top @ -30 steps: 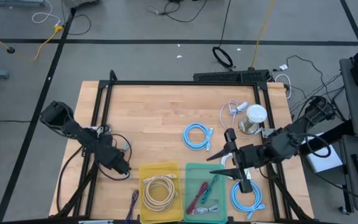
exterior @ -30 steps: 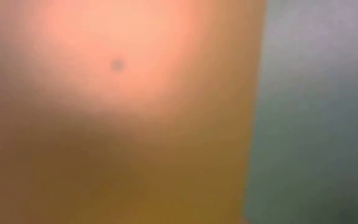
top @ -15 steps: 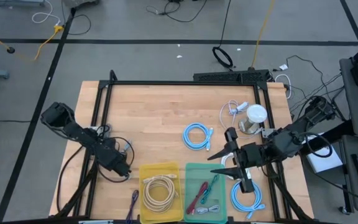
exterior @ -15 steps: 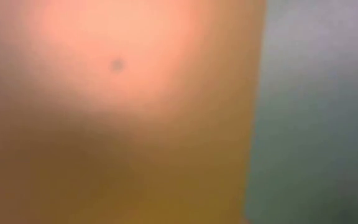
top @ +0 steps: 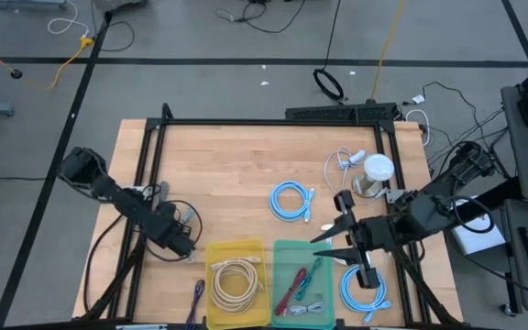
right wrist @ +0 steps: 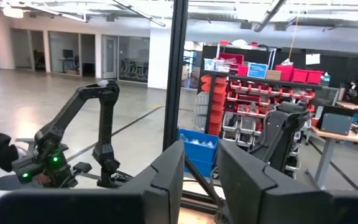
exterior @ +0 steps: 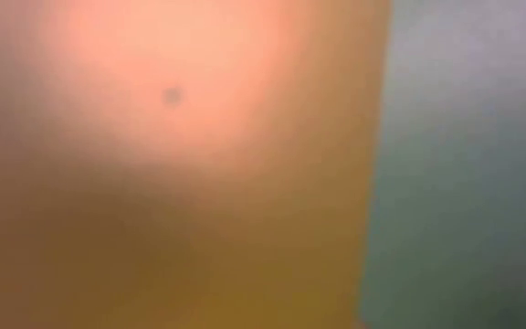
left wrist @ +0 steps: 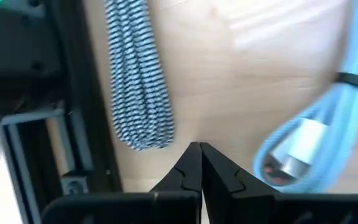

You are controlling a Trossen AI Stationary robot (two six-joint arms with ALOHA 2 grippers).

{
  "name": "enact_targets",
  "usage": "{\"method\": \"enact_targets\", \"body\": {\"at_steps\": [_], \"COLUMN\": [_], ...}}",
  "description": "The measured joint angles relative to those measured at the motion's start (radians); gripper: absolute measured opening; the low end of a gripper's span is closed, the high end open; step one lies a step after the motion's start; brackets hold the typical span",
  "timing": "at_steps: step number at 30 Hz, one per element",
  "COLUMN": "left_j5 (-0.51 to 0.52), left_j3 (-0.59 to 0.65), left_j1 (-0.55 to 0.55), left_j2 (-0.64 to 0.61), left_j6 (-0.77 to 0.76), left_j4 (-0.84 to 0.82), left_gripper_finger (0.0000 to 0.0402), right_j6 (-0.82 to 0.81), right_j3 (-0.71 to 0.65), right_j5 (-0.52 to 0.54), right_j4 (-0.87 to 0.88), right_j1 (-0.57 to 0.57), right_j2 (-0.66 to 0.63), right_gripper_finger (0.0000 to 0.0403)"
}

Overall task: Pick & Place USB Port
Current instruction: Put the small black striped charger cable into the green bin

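On the wooden table (top: 236,156) the USB cables lay in several places. The one seen closest was a light-blue cable (left wrist: 328,118), folded in a loose bundle with a dark tie round it and ending in a silver USB plug (left wrist: 294,146) with a white collar. It lay flat on the wood just beside the left gripper (left wrist: 199,146), whose two dark fingers were pressed tip to tip with nothing between them. On the gripper's other side lay a black-and-white braided cable (left wrist: 138,81), doubled over next to the black frame rail. From above, the left gripper (top: 184,246) sat low near the table's left front, just beside the yellow bin (top: 216,252), which held a cream coiled cable (top: 236,280). A blue coil (top: 290,200) rested near the middle of the table, and a second blue coil (top: 365,289) lay at the right front, partly under the right arm. The right gripper (top: 313,248) hung over the back edge of the green bin (top: 282,249), which held red, green and grey cables; its fingers (right wrist: 166,177) stood apart with a clear gap and held nothing. A white cable (top: 345,160) and a white round container (top: 377,169) stood at the right rear. The low view was only an orange and grey blur.
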State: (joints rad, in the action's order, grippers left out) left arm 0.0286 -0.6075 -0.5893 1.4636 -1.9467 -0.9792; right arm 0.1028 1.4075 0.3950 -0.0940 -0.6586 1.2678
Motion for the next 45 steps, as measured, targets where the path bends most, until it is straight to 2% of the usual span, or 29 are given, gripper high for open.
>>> {"method": "enact_targets", "body": {"at_steps": [3, 5, 8, 10, 14, 16, 20, 27, 32, 39, 45], "left_j5": [0.009, 0.051, 0.147, 0.174, 0.149, 0.126, 0.144, 0.133, 0.135, 0.062, 0.025], "left_j3": [-0.022, -0.069, -0.147, -0.197, -0.228, -0.222, -0.199, -0.130, -0.134, -0.134, -0.125], "left_j1": [0.018, 0.030, 0.068, 0.119, 0.236, 0.282, 0.350, 0.413, 0.420, 0.398, 0.362], "left_j2": [0.001, 0.001, -0.004, -0.007, -0.006, -0.006, -0.006, 0.007, 0.047, 0.113, 0.133], "left_j6": [0.021, 0.028, 0.074, 0.116, 0.212, 0.252, 0.327, 0.399, 0.404, 0.472, 0.424], "left_j4": [0.002, -0.033, -0.227, -0.326, -0.479, -0.505, -0.527, -0.443, -0.452, -0.444, -0.405], "left_gripper_finger": [0.0000, 0.0000, 0.0000, 0.0000, 0.0000, 0.0000, 0.0000, 0.0000, 0.0000, 0.0000, 0.0000], "right_j6": [0.018, 0.020, 0.020, 0.023, 0.022, 0.022, 0.011, 0.005, -0.011, -0.005, -0.004], "right_j3": [0.000, 0.000, 0.000, 0.000, 0.000, 0.000, 0.000, 0.000, 0.000, 0.000, 0.000], "right_j5": [-0.001, 0.000, 0.000, 0.000, 0.000, 0.000, 0.000, 0.002, 0.004, 0.000, -0.001], "right_j4": [-0.002, -0.002, -0.003, -0.003, -0.007, -0.008, -0.008, -0.007, -0.003, -0.003, 0.000], "right_j1": [0.001, 0.002, 0.003, 0.003, 0.005, 0.005, 0.001, -0.011, -0.011, -0.011, -0.020], "right_j2": [0.000, 0.000, 0.000, 0.000, 0.000, 0.000, 0.000, 0.000, -0.003, -0.009, -0.025], "right_gripper_finger": [0.0080, 0.0077, 0.0073, 0.0073, 0.0073, 0.0073, 0.0073, 0.0073, 0.0073, 0.0073, 0.0073]}}
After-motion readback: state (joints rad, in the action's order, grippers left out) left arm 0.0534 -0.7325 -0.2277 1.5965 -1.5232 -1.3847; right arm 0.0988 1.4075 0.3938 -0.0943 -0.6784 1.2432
